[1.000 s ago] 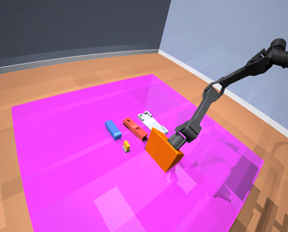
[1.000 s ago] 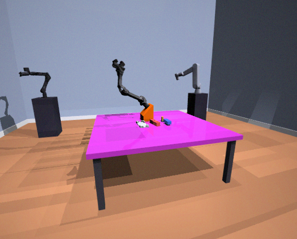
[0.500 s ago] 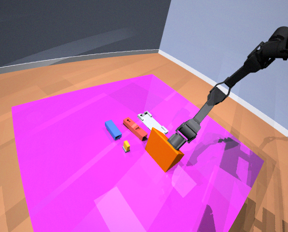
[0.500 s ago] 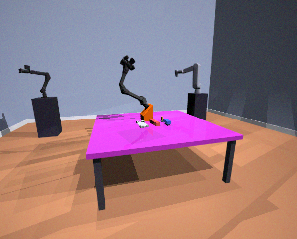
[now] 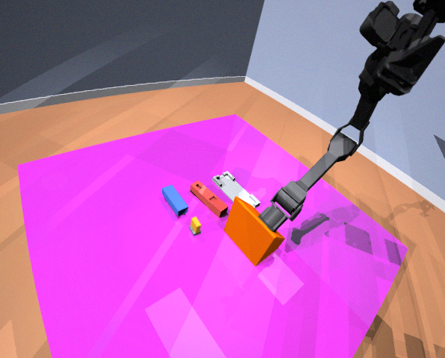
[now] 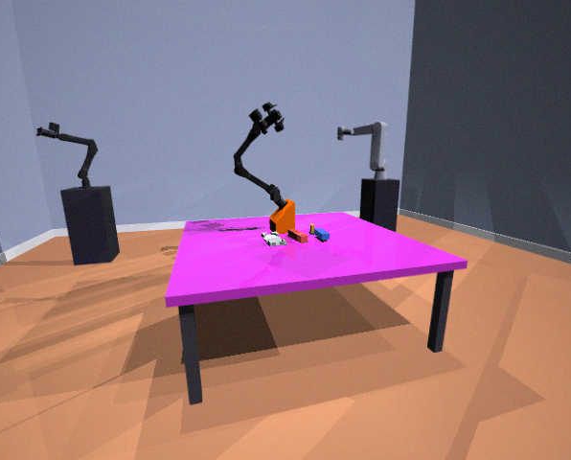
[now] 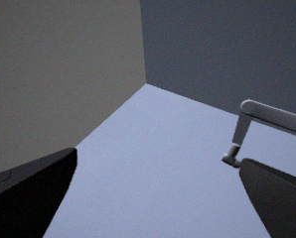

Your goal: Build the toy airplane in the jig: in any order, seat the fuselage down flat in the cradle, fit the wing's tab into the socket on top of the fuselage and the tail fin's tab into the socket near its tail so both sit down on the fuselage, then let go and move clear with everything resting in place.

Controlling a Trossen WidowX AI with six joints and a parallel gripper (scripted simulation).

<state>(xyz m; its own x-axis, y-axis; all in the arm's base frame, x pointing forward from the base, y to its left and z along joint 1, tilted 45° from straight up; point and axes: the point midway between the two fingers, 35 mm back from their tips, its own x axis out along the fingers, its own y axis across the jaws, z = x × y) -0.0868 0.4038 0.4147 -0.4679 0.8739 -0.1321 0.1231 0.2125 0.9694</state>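
Observation:
The red fuselage (image 5: pixel 205 195) (image 6: pixel 297 234) lies on the table beside the pale grey jig (image 5: pixel 233 190) (image 6: pixel 274 240), outside its cradle. Two dark sockets show on its top. The blue wing block (image 5: pixel 173 198) (image 6: pixel 321 232) lies apart, on the fuselage's other side. The small yellow tail fin (image 5: pixel 195 224) (image 6: pixel 311 228) stands upright on a grey foot near the wing's end. My gripper (image 7: pixel 159 161) is open and empty, its fingers wide apart. It is raised high above the table, far from all the parts, and faces the walls.
The orange arm base (image 5: pixel 249 235) (image 6: pixel 284 218) stands on the magenta table (image 5: pixel 99 269) (image 6: pixel 226 272), close to the jig and fuselage. Two other arms stand on dark pedestals (image 6: pixel 88 225) (image 6: pixel 378 202) beyond the table. The pale one also shows at the right in the wrist view.

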